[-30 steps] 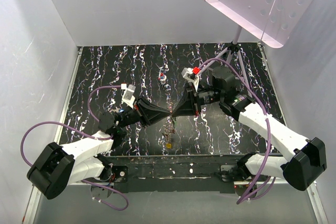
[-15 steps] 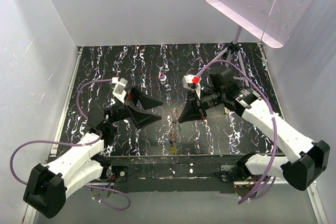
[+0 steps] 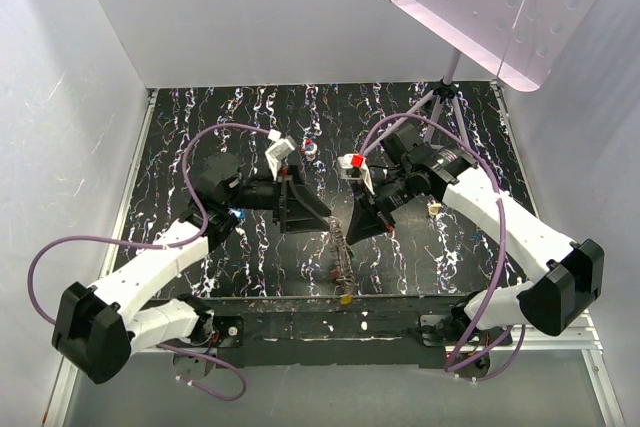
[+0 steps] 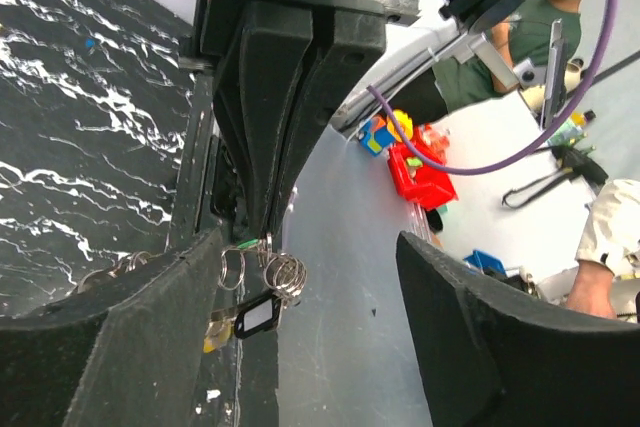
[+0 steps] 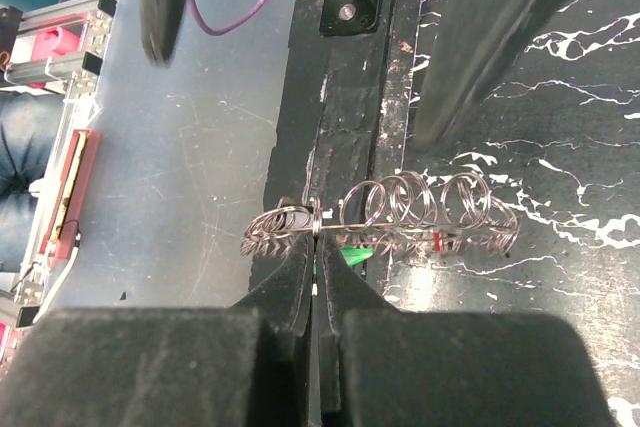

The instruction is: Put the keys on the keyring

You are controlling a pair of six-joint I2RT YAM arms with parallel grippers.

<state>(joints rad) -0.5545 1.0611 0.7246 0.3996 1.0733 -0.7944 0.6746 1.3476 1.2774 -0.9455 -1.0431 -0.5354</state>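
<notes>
The little black tag (image 4: pixel 255 315) on the keyring has a white label. It is too small to read.

The left arm (image 3: pixel 150 267) reaches in from the left, and the right arm (image 3: pixel 500 217) reaches in from the right. Both bend at the elbow. They point at each other over the middle of the black desk (image 3: pixel 220 127) with white streaks.

The right tool (image 5: pixel 313 267) is pinched tight on the keyring (image 5: pixel 400 209). The keyring looks like a row of shiny metal loops. The tool's two fingers are pressed together on a loop near one end, and the other loops stick out to the side.

The left tool (image 4: pixel 310 257) is spread wide and holds nothing. It is near the keyring but does not touch it.

In the top view, the keyring is a thin line that runs from the right tool toward the near edge of the desk. It sits between the two tools.

A green key (image 5: pixel 353 255) sits right by the right tool's fingertips, touching the loops. A yellow key (image 4: pixel 215 332) is at the far end of the bunch, just beside the black tag.
</notes>
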